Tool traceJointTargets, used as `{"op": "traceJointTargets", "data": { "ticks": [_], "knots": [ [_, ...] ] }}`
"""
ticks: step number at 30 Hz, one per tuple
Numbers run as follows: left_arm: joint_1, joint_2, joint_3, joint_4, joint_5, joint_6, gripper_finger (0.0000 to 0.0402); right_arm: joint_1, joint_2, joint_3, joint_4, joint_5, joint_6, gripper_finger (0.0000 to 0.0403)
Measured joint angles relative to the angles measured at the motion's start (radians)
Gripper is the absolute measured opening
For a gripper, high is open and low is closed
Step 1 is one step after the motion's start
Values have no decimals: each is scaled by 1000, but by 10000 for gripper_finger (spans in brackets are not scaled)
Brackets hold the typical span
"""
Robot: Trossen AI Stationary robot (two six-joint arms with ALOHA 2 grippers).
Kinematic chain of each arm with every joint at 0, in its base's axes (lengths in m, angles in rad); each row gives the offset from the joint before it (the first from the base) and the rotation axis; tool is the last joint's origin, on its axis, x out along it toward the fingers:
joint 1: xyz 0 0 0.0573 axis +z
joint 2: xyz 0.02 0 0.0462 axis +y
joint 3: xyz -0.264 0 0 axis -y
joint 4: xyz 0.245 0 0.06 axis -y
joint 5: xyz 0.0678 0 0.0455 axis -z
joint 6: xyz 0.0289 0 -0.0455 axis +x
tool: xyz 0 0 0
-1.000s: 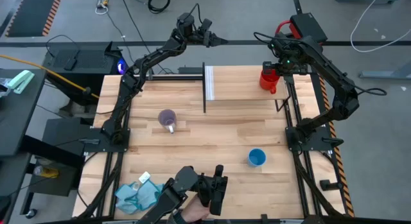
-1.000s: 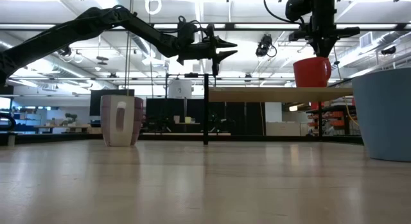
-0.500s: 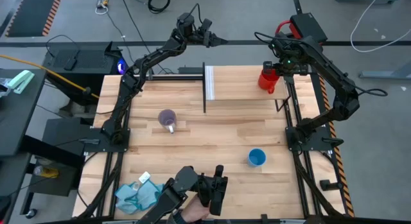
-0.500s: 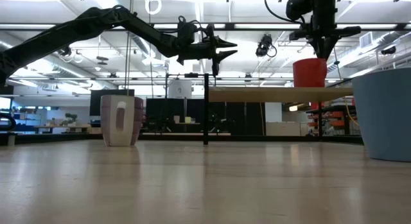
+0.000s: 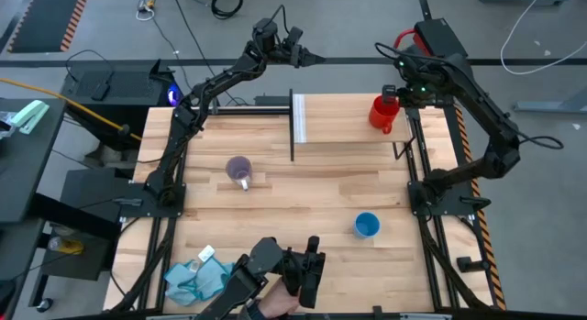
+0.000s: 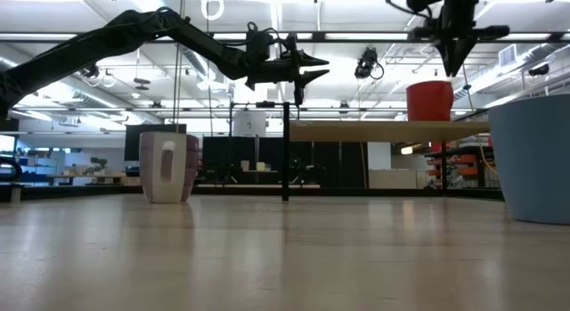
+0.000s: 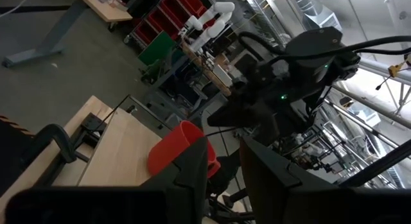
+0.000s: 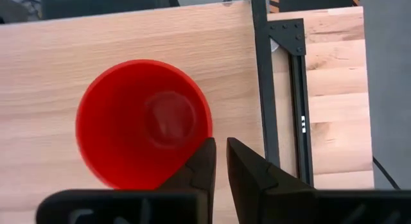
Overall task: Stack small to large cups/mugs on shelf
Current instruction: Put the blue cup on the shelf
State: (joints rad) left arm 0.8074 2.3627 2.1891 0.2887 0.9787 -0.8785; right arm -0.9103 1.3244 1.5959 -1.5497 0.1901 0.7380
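Sweeping across the table from the left, the left gripper [image 5: 303, 55] hung high beyond the shelf's white end panel, holding nothing, its fingers with only a narrow gap between them as its own wrist camera showed. Below it on the tabletop [image 5: 303, 196] the translucent purple-grey mug [image 5: 239, 169] stood upright, well apart from the shelf [image 5: 344, 118]; farther right and nearer the front edge sat the light-blue cup [image 5: 367, 225], also upright. On the shelf's right end the red mug [image 5: 383, 113] stood upright, and the right gripper [image 6: 457, 69] hovered just above its rim, clear of it in the low view, fingers slightly parted and empty. The risk, as I judged it, lay in that closeness: the red mug sat near the shelf's right edge, and a fingertip catching the rim or handle on the way off could tip it or push it over the side. Nesting the other two would also demand a well-centred drop, or a cup could land tilted on the rim. The tabletop was pale butcher-block wood, with a crumpled blue cloth [image 5: 194, 277] at its front left corner; beyond lay a workshop with grey floor, cables and shelving.
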Motion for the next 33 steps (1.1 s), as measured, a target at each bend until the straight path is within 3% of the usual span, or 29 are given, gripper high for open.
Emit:
{"op": "traceJointTargets", "data": {
  "ticks": [6,12,16,24,33],
  "knots": [
    [0,0,0,0,41,1,97,40,-91,1,-1,-56,7,46],
    [-9,0,0,0,94,0,94,218,-194,1,-2,-67,123,46],
    [-24,0,0,24,107,-17,94,373,-247,1,-2,-25,131,46],
    [-68,0,0,207,85,-110,88,646,-289,1,-21,177,98,46],
    [-113,0,0,242,75,-222,86,943,-340,-157,-21,210,96,45]
  ]
}}
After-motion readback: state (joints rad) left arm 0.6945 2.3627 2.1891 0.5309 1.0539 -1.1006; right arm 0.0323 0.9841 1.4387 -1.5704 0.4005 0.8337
